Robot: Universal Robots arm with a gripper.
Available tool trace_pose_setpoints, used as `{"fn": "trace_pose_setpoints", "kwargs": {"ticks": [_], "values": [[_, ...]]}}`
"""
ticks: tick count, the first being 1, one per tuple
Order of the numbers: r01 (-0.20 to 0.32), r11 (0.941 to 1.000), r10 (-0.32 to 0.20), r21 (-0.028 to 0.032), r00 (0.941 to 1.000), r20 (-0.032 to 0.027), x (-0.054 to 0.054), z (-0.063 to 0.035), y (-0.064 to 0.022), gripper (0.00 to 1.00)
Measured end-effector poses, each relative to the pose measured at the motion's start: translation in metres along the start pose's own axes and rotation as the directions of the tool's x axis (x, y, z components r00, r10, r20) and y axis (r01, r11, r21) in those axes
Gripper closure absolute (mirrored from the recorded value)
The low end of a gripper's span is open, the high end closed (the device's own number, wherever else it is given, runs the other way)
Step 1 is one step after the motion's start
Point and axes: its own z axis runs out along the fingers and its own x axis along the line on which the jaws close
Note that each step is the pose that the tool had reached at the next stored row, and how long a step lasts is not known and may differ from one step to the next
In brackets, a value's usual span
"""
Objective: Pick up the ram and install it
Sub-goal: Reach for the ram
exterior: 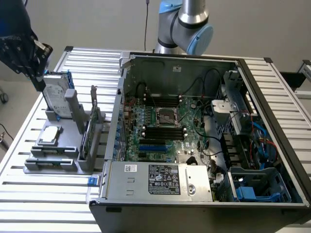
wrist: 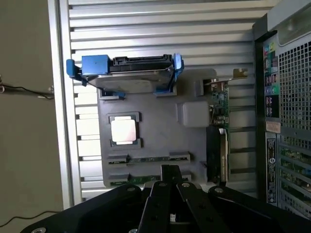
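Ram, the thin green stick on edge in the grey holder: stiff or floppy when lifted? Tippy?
Probably stiff and light: the thin green ram stick is a narrow circuit board. It stands on edge in a slot of the flat grey holder, so once freed it would likely tip.

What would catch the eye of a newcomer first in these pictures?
The open computer case, its green motherboard exposed, occupies the exterior view's middle and right. On that view's left, a grey holder carries a silver hard drive with blue rails, a processor chip and the ram; the claw hangs above it.
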Motion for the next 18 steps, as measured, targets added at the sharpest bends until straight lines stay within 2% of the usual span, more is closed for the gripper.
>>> {"fn": "trace_pose_setpoints", "kwargs": {"ticks": [14,18], "values": [[0.0,1.0,0.0,0.0006,1.0,-0.0098,0.028,0.0127,-0.0149,0.89],[0.0,1.0,0.0,0.0025,0.9999,-0.013,0.031,0.0136,-0.0167,0.89]]}}
